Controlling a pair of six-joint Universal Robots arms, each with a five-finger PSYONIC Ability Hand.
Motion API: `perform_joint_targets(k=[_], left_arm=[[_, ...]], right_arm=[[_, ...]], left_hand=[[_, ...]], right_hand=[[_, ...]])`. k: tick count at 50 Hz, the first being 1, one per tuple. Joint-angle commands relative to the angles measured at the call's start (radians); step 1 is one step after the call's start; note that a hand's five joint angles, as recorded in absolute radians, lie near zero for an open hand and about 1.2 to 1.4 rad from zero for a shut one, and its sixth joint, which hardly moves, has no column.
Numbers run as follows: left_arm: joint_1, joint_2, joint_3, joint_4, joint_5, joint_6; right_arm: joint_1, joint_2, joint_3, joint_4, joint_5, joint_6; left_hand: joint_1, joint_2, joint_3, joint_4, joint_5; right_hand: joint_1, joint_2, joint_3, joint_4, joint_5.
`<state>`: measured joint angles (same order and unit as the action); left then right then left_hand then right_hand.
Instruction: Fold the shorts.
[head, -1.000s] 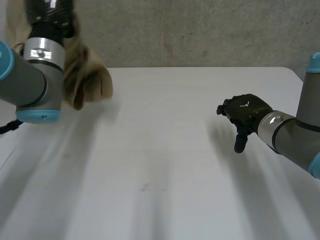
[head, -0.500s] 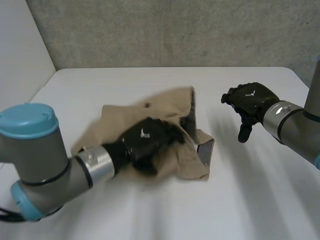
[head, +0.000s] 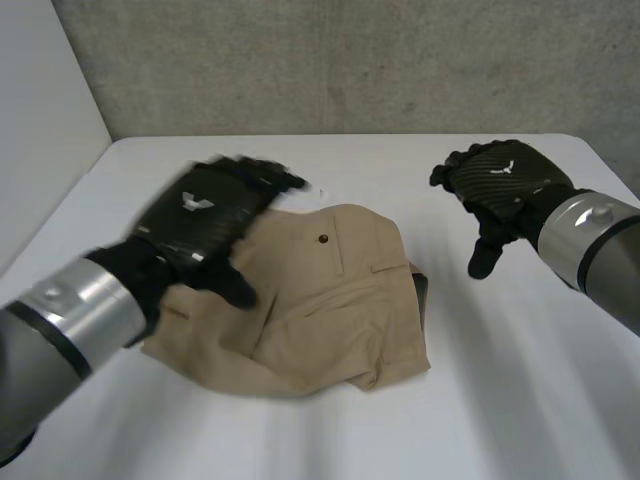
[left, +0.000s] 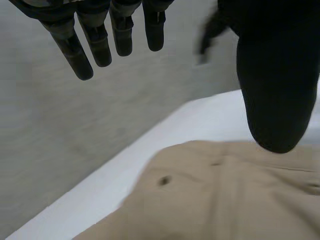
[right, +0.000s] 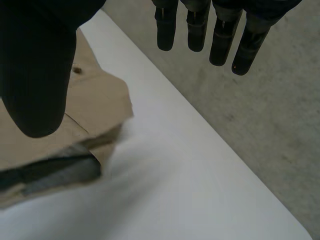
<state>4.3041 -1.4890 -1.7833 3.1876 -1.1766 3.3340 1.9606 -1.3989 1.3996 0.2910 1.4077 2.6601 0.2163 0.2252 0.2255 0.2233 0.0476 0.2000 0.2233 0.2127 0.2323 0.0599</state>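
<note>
The left hand (head: 205, 215) has released the rumpled tan cloth shorts (head: 320, 300) mid-frame on the white worktop (head: 480, 400); it and the right hand (head: 500, 190) both hover open-fingered, so folding can start.

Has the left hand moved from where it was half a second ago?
Yes. The left hand has left the middle of the shorts and now hovers open over their left side, nearer the far left corner of the table.

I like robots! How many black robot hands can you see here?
2. The left hand hovers open over the tan shorts; the right hand hovers open over the bare white table beside the shorts. Nothing could hide another.
</note>
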Motion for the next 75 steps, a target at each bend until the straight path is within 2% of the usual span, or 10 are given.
perform_joint_targets(k=[1, 20, 24, 26, 28, 43, 45, 47, 57, 75], left_arm=[[0.051, 0.059, -0.077, -0.084, -0.277, -0.033], [0.207, -0.054, -0.312, 0.032, -0.176, 0.234], [0.197, -0.138, -0.309, 0.058, -0.173, 0.236], [0.194, -0.181, -0.304, 0.084, -0.175, 0.236], [0.192, -0.207, -0.3, 0.107, -0.178, 0.236], [0.167, -0.194, -0.292, 0.23, -0.184, 0.234], [0.167, -0.192, -0.292, 0.232, -0.184, 0.234], [0.163, -0.191, -0.292, 0.232, -0.182, 0.234], [0.149, -0.217, -0.257, 0.248, -0.179, 0.234], [0.149, -0.39, -0.157, 0.255, -0.121, 0.239]], right_arm=[[0.104, -0.006, 0.076, 0.08, -0.003, 0.027], [0.224, 0.256, 0.332, -0.44, 0.143, -0.017], [0.224, 0.294, 0.332, -0.493, 0.201, -0.078], [0.222, 0.291, 0.338, -0.513, 0.214, -0.112], [0.218, 0.287, 0.345, -0.523, 0.211, -0.12], [0.202, 0.138, 0.343, -0.027, 0.034, -0.402], [0.199, 0.127, 0.326, -0.083, 0.036, -0.372], [0.193, 0.106, 0.314, -0.136, 0.04, -0.327], [0.123, 0.032, 0.228, -0.211, 0.004, -0.004], [0.126, 0.253, 0.176, -0.165, -0.009, 0.07]], left_hand=[[0.033, 0.024, 0.023, 0.026, 0.027], [0.029, 0.021, 0.02, 0.022, 0.024], [0.044, 0.035, 0.035, 0.037, 0.038], [0.097, 0.088, 0.087, 0.09, 0.091], [0.115, 0.106, 0.105, 0.108, 0.109], [0.156, 0.147, 0.146, 0.149, 0.15], [0.153, 0.144, 0.144, 0.146, 0.147], [0.15, 0.141, 0.141, 0.143, 0.144], [0.132, 0.123, 0.123, 0.125, 0.126], [0.232, 0.223, 0.223, 0.225, 0.226]], right_hand=[[0.035, 0.011, 0.022, 0.002, 0.0], [0.257, 0.234, 0.245, 0.225, 0.223], [0.513, 0.489, 0.5, 0.48, 0.478], [1.054, 1.031, 1.041, 1.022, 1.019], [1.196, 1.173, 1.184, 1.164, 1.162], [1.196, 1.173, 1.184, 1.164, 1.162], [0.425, 0.402, 0.412, 0.393, 0.39], [0.135, 0.112, 0.123, 0.103, 0.101], [0.12, 0.097, 0.107, 0.088, 0.085], [0.129, 0.105, 0.116, 0.096, 0.094]])
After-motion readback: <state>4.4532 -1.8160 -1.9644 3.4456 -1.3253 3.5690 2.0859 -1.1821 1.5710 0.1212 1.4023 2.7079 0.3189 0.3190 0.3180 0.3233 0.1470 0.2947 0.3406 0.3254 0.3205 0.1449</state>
